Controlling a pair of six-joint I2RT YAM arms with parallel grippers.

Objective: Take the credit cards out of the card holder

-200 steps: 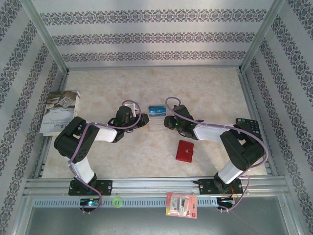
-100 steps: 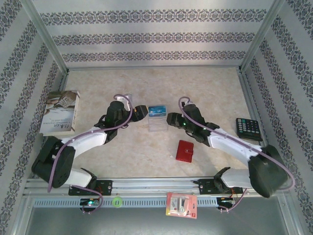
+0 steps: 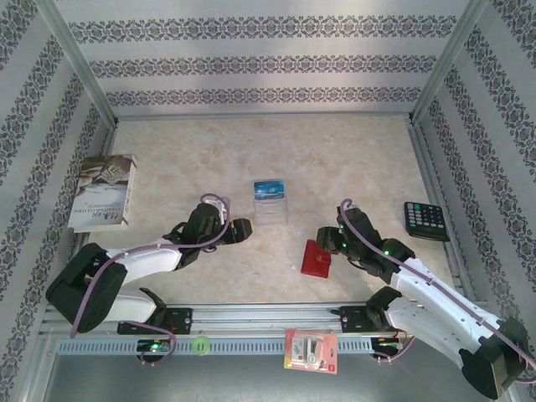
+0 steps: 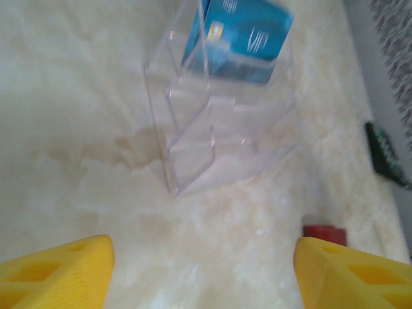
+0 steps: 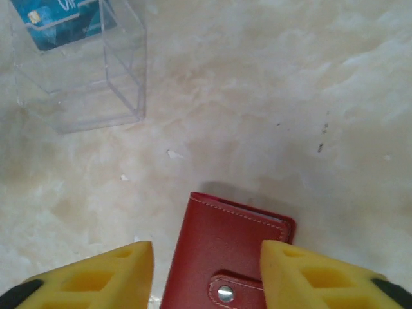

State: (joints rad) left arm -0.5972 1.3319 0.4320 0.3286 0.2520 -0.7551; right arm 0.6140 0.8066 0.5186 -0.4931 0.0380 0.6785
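**Card holder open, right pincer poised above the wallet**

The card holder (image 5: 222, 254) stood upright and open on the worktop (image 3: 352, 159). Near it was a small red wallet of leather-like skin with pale stitching along its edge, and its snap tab (image 5: 225, 293) with a metal stud sat across the near side. We could not tell whether any cards were inside.

One credit card (image 3: 270, 190), teal, thin and glossy, stood upright in the rear slot of the holder, a clear stand (image 3: 270, 209) at about 11 o'clock from the wallet, well apart from it.

The right pincer (image 5: 205, 251) hung just over the wallet with its yellow fingers spread to either side, released and gripping nothing. The left pincer (image 4: 203, 257) sat at 9 o'clock from the wallet, likewise spread wide and empty, facing the stand.

We judged the step in hand to be the right pincer's move away from the holder. The next move called for one pincer to go to the clear stand and take out the teal card.

A black calculator (image 3: 426, 220) lay at 2 o'clock from the wallet, and a book (image 3: 102, 191) far off at 10 o'clock.
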